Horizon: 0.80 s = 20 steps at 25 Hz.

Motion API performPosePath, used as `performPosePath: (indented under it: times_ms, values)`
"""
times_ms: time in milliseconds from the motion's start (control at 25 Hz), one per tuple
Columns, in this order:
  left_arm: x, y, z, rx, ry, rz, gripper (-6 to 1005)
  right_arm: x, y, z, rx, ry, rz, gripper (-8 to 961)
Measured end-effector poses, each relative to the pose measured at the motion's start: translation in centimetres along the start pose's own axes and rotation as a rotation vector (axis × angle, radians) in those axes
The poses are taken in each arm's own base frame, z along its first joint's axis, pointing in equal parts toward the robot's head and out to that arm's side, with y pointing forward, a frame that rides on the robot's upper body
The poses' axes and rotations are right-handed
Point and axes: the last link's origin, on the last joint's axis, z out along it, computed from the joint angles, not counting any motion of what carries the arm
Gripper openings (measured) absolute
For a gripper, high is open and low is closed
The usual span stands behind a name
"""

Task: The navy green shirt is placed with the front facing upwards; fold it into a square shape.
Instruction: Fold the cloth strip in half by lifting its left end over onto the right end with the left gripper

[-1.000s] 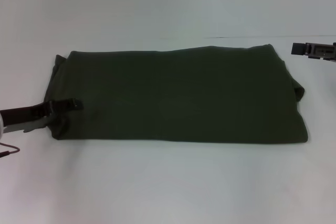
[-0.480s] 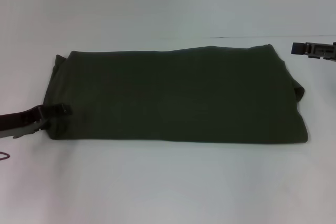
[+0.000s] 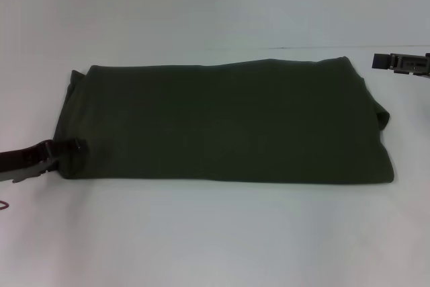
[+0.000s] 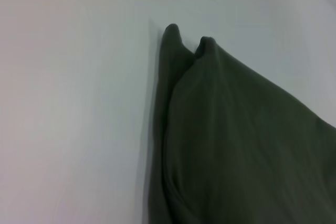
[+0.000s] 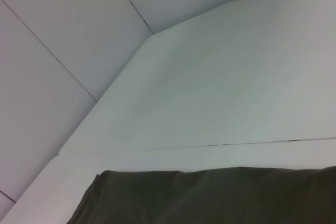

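Left hand (image 3: 70, 146) at the folded navy green shirt's (image 3: 222, 122) near-left corner, grip unclear; no lettering visible; right hand (image 3: 383, 62) parked far right.

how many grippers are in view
2: the left gripper at the navy green shirt's near-left corner, the right gripper off its far-right corner, not touching it.

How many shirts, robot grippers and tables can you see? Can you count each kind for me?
Shirts: 1, the navy green shirt, folded into a long rectangle.
Grippers: 2, the left gripper at the shirt's near left corner and the right gripper off beyond its far right corner.
Tables: 1, the white table.
Total: 4
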Motion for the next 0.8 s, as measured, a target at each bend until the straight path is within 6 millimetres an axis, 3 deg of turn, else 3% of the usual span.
performPosePath:
  times_ms: [800]
  values:
    - [0.39,0.11,-0.25,0.013,-0.004,0.028,870,0.01,0.02,-0.01,-0.002,0.000,0.003,925]
